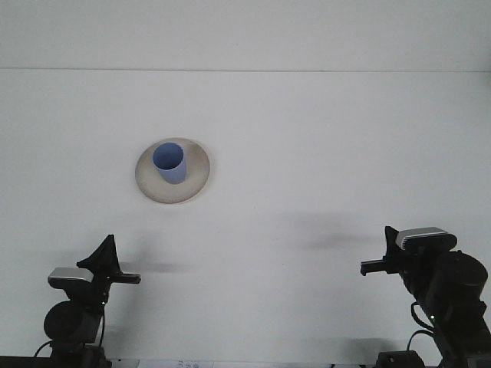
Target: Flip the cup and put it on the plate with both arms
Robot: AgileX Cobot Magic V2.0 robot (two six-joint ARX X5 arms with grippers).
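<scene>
A blue cup (169,162) stands upright, mouth up, on a beige plate (196,178) at the left middle of the white table. My left gripper (123,274) sits low at the bottom left, well in front of the plate and apart from it. My right gripper (372,267) is at the bottom right, far from the cup. Nothing is held by either gripper.
The table's far edge (245,70) runs across the top, with a white wall behind it. The arm bases occupy the two bottom corners.
</scene>
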